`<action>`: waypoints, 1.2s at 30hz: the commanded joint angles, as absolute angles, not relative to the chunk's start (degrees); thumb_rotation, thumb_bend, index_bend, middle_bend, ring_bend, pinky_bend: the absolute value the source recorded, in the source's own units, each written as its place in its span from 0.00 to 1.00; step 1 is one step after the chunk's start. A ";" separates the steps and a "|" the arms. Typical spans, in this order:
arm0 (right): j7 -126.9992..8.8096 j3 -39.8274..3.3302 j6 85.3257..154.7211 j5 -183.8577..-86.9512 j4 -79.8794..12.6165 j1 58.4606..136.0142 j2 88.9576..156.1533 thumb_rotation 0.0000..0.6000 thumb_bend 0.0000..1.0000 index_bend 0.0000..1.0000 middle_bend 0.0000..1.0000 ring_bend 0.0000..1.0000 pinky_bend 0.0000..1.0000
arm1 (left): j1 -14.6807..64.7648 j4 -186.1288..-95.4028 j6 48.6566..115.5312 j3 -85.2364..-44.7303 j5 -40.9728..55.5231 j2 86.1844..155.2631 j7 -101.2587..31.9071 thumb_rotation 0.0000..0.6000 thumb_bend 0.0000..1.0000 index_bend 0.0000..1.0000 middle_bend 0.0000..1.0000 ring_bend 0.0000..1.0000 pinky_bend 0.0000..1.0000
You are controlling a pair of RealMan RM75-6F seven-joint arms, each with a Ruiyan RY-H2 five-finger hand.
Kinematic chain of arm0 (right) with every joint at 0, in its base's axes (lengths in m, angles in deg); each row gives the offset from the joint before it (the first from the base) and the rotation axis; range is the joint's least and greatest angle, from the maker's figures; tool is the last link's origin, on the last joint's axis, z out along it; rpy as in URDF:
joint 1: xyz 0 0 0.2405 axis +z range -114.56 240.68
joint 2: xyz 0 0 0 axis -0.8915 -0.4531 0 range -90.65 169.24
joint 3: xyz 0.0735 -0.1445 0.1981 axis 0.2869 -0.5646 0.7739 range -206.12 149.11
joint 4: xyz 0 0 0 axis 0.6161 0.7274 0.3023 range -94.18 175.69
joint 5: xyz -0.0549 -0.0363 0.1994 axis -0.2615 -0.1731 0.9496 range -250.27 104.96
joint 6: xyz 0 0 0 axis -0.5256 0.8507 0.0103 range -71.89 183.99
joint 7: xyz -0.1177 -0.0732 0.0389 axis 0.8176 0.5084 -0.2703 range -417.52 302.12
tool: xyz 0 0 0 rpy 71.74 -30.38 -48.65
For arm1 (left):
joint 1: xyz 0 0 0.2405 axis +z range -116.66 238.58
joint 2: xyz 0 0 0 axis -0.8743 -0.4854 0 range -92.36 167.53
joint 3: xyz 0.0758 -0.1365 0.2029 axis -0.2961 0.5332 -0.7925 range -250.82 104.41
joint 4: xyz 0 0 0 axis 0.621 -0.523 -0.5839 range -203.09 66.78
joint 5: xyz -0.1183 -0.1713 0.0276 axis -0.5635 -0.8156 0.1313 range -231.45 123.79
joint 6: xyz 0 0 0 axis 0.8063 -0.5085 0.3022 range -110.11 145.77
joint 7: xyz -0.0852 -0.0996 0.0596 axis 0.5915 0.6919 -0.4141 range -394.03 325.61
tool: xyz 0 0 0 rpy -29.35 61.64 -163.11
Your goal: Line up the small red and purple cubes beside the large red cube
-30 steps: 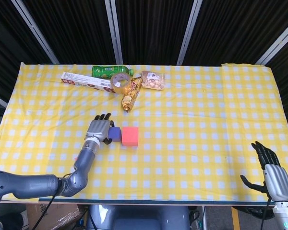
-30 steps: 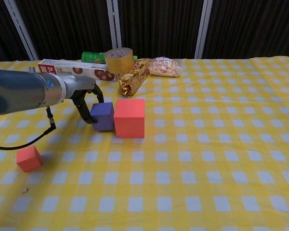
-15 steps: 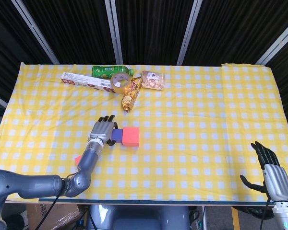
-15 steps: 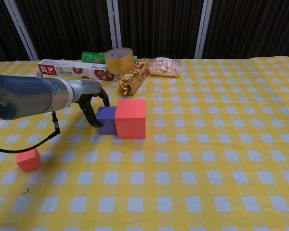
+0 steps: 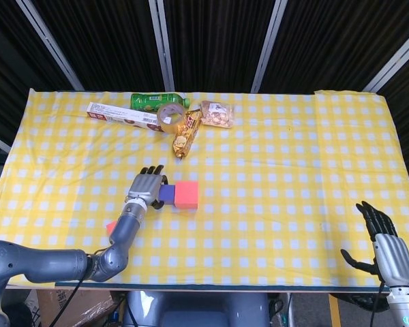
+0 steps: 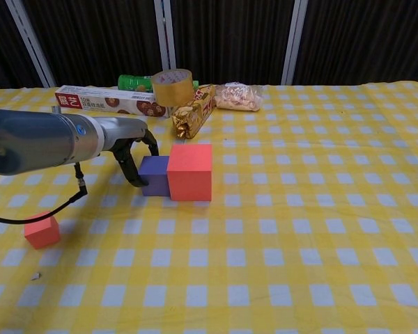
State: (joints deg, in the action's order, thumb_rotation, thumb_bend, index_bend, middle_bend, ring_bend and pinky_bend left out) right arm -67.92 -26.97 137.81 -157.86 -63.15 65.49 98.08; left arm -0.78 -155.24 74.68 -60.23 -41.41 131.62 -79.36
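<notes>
The large red cube [image 5: 186, 195] [image 6: 190, 172] stands near the middle of the yellow checked table [image 5: 286, 157]. The small purple cube [image 5: 165, 195] [image 6: 155, 175] sits flush against its left side. My left hand [image 5: 147, 185] [image 6: 134, 156] presses against the purple cube's left side. The small red cube [image 5: 111, 227] [image 6: 42, 230] lies apart, nearer the front left, half hidden by my left forearm in the head view. At the table's front right edge, my right hand [image 5: 385, 242] is open and holds nothing.
Along the far side lie a long biscuit box [image 5: 123, 116] [image 6: 108, 101], a green bottle [image 5: 150, 101], a tape roll [image 5: 172, 116] [image 6: 172, 87], a gold snack pack [image 5: 185, 134] [image 6: 191, 111] and a bag of nuts [image 5: 217, 114] [image 6: 238, 97].
My left hand slid the purple cube rightward until it met the large red cube, which shifted slightly right. The small red cube and my right hand stayed put.
</notes>
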 commanded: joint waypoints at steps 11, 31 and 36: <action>-67.73 -27.02 137.98 -158.01 -63.11 65.44 98.17 1.00 0.31 0.00 0.00 0.00 0.00 | -0.70 -156.11 74.61 -60.80 -41.09 130.80 -78.68 1.00 0.31 0.21 0.00 0.00 0.00; -67.86 -26.91 138.28 -158.07 -63.01 65.36 98.05 1.00 0.31 0.00 0.00 0.00 0.00 | 10.28 -168.97 80.20 -70.49 -10.29 117.06 -68.68 1.00 0.25 0.17 0.00 0.00 0.00; -67.27 -26.83 138.46 -158.11 -62.95 65.36 98.25 1.00 0.31 0.00 0.00 0.00 0.00 | 14.52 -167.56 80.64 -77.69 8.56 112.04 -62.88 1.00 0.25 0.18 0.00 0.00 0.00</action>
State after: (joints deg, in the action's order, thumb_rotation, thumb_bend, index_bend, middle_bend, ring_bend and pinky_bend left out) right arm -67.33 -26.85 138.43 -158.10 -62.96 65.36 98.22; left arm 9.38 -166.76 79.21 -70.44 -6.42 117.90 -68.83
